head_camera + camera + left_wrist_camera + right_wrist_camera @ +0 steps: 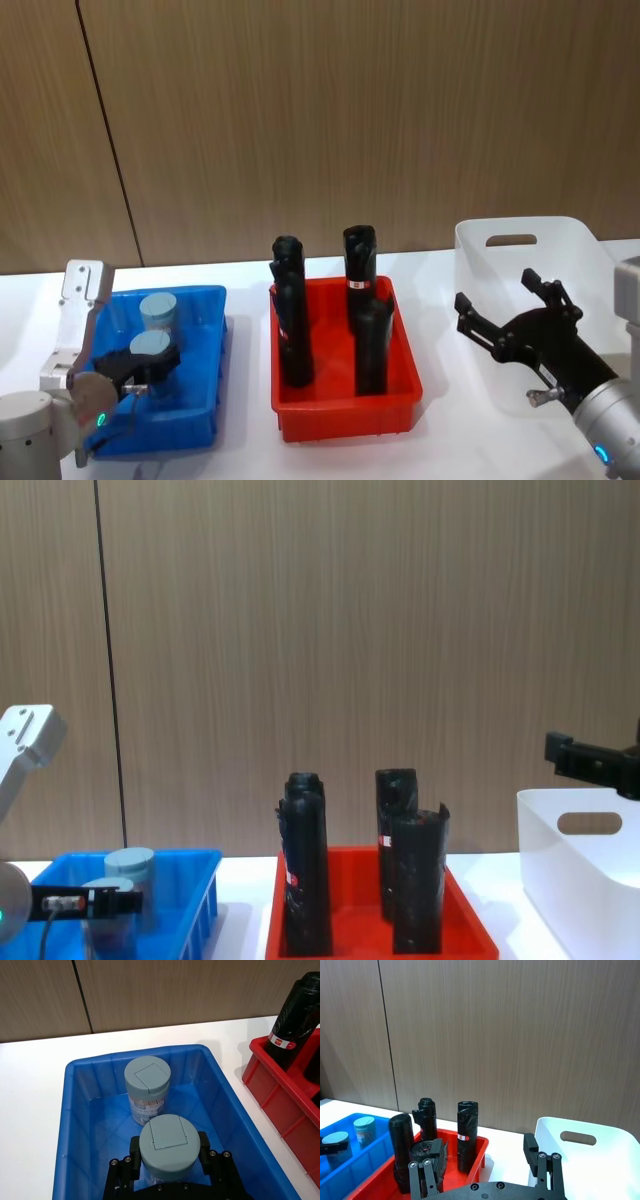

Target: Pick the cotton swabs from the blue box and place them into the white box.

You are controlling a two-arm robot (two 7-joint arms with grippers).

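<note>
Two small cylindrical cotton swab tubs stand in the bright blue low-walled plastic crate [75, 1125] at the left of the white counter [425, 300]. Each has a flat, pale blue-grey round lid over a clear body. The farther tub [147, 1080] shows a light blue printed label and the swab sticks through its wall. Both tubs are upright, long axis vertical and lids up, one close behind the other.

The left pincer [170, 1152] reaches into the crate from its near end. Its black fingers [135, 1149] are closed against opposite sides of the nearer tub [170, 1142], just below the lid. The left arm sits low at the counter's near left corner.

The right pincer [497, 290] is spread wide and empty above the near left part of the smooth white plastic bin [560, 235] with the oval handle cut-out, at the counter's right. A red tray [400, 400] of upright black rolls [291, 310] sits between crate and bin.
</note>
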